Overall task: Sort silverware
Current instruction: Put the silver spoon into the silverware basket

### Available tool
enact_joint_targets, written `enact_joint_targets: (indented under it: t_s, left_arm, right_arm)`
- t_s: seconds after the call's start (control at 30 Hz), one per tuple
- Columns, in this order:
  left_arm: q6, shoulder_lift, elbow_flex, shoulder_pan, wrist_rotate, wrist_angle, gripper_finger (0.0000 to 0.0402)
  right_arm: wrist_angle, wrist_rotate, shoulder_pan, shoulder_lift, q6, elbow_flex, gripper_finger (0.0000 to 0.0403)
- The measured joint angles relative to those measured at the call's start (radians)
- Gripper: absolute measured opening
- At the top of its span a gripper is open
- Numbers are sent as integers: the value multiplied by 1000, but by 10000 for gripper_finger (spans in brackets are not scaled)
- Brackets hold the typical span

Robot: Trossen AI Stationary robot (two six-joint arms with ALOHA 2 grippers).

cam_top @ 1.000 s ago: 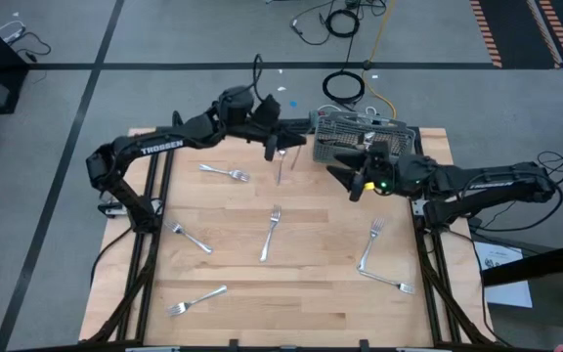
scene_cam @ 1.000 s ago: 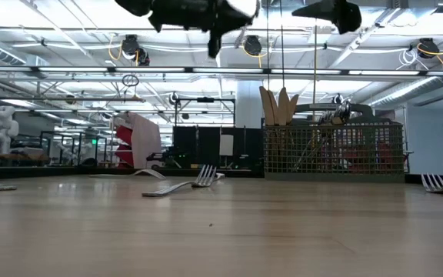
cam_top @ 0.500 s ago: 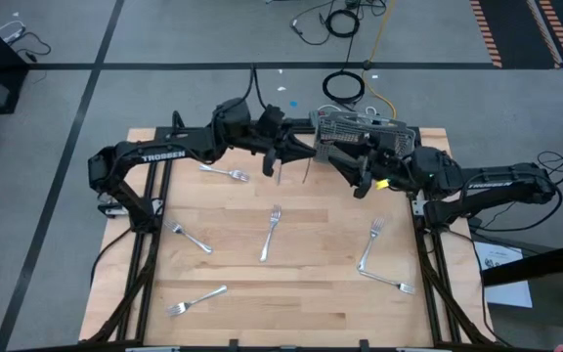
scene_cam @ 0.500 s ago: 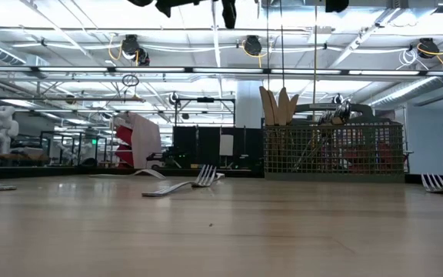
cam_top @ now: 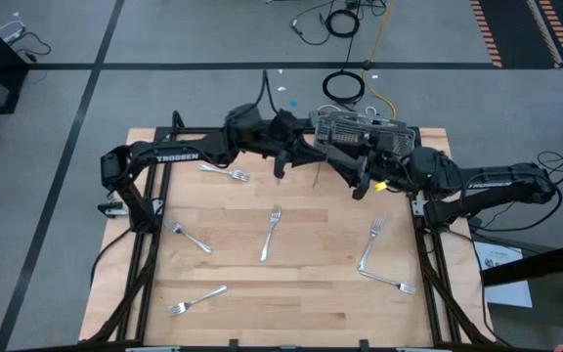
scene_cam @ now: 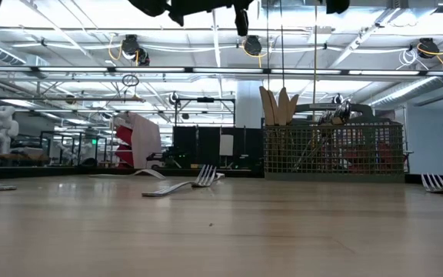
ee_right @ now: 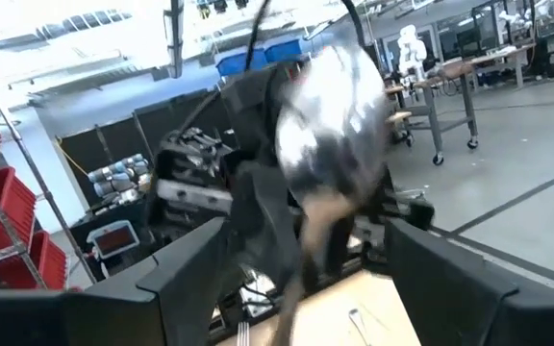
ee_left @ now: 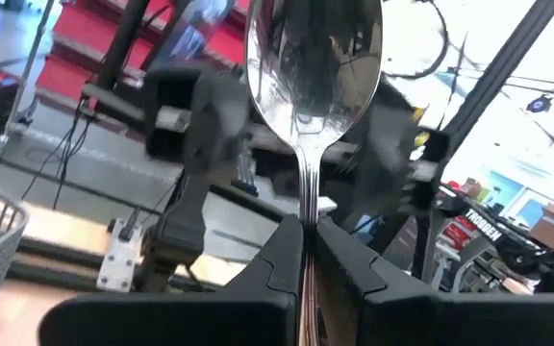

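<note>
Spoon [ee_right: 330, 106] blurred, handle end [ee_left: 308, 322] cut off

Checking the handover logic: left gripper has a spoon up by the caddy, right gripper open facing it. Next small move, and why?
Probably ease the right gripper in around the spoon and close. The left gripper is shut on its handle, bowl toward the right arm, beside the grey caddy.

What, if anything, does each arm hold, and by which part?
The left gripper holds a spoon by its handle, bowl outward. The right gripper stands open, holding nothing.
</note>
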Motion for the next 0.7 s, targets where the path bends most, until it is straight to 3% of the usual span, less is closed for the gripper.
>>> enact_joint_targets:
  t_s: [0.43, 0.57, 0.7]
  left_arm:
    - [1, 0, 2, -15, -27, 23, 24]
    - [52, 0, 2, -13, -156, 14, 24]
    - [124, 0, 2, -14, -283, 3, 24]
  right_arm:
    - [22, 28, 0, 35, 2, 0, 270]
    - [5, 26, 0, 9, 1, 0, 270]
    - [-121, 73, 0, -103, 39, 0, 270]
